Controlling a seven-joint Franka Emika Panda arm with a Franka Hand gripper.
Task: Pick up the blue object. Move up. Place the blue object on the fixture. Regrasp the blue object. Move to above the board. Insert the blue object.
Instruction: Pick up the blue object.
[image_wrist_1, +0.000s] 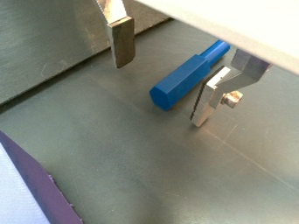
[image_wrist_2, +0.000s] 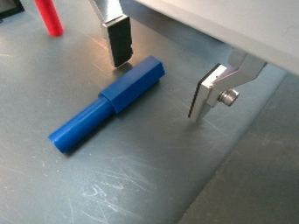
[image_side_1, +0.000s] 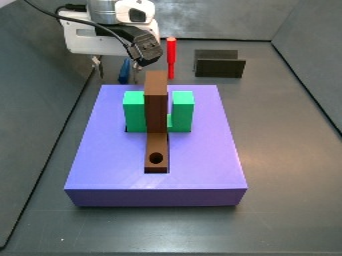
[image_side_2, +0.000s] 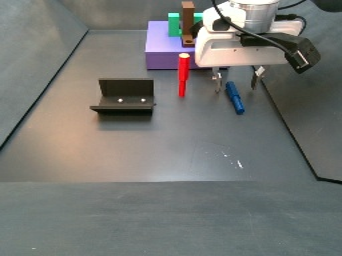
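- Gripper (image_wrist_2: 162, 80) low over the floor, jaws spread wide, nothing held between the fingers (image_wrist_1: 122, 44).
- Blue object (image_wrist_2: 107, 104) flat on the floor under the gripper, one end in the gap between the fingers, no contact visible; also in a wrist view (image_wrist_1: 187, 75) and a side view (image_side_2: 234, 97).
- Red peg (image_side_2: 182, 75) upright just beside the gripper.
- Fixture (image_side_2: 123, 96) well apart from the gripper, past the red peg, unoccupied.
- Board (image_side_1: 160, 150) behind the gripper, with green block (image_side_1: 135, 110) and brown strip (image_side_1: 158, 125) on top.
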